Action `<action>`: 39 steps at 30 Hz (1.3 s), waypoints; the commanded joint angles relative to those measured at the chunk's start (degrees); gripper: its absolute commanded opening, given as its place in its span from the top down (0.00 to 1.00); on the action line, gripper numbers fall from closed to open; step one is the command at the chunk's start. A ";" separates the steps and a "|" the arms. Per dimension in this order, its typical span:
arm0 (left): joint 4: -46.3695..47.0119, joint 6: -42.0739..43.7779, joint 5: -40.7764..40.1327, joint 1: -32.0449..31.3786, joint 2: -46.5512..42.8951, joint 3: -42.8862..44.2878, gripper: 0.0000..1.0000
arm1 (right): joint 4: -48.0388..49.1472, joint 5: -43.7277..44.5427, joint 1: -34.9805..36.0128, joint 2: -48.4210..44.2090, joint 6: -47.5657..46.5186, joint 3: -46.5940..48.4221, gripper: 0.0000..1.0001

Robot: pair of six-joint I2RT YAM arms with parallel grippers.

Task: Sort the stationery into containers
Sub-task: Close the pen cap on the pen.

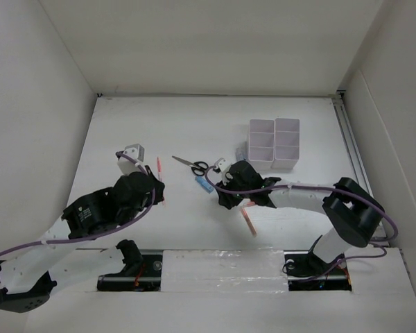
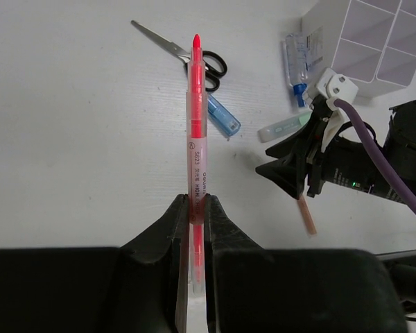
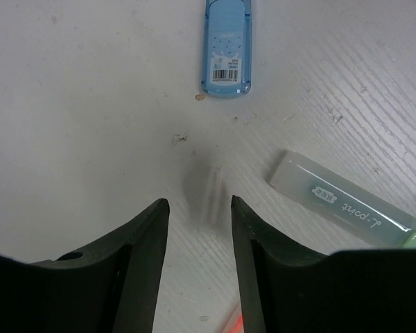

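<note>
Pinched a little behind its middle, the red highlighter sits in your left claw, jaws clamped on the barrel and most of its length sticking out ahead towards the scissors. It is off the table.

With the grip a little off the middle, I judge the pen could swing. Lift slowly and keep the wrist level while you carry it. The organiser stands well apart, on the far right side, with your right arm between it and the pen. Go round behind that arm, not over it. Once above a compartment, tip the pen nose-down and let go only when its tip is inside the walls.

Your right claw hangs with its jaws apart and nothing between them, over bare table. The blue tube lies just ahead of it and the green marker off to one side.

The count:
- one red highlighter, in the left claw
- one pair of scissors
- one blue tube
- one green marker
- two orange markers, near the right arm
- one blue-capped bottle, just beside the organiser
- one organiser, with six compartments; I can make out nothing in any of them
</note>
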 commanded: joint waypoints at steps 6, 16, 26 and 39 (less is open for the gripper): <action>-1.65 -1.62 -2.62 0.03 -2.55 0.30 1.00 | 3.61 0.21 0.58 0.93 0.19 1.99 0.58; -1.65 -1.62 -2.62 0.03 -0.62 0.82 1.00 | 3.61 0.82 0.58 2.77 0.19 1.99 0.58; -1.65 -1.01 -2.62 0.03 1.22 0.82 1.00 | 1.87 1.62 0.58 5.59 0.72 3.04 0.67; -1.12 -0.48 -2.01 0.03 0.69 0.82 1.00 | -3.07 7.58 1.63 6.82 2.47 2.61 0.68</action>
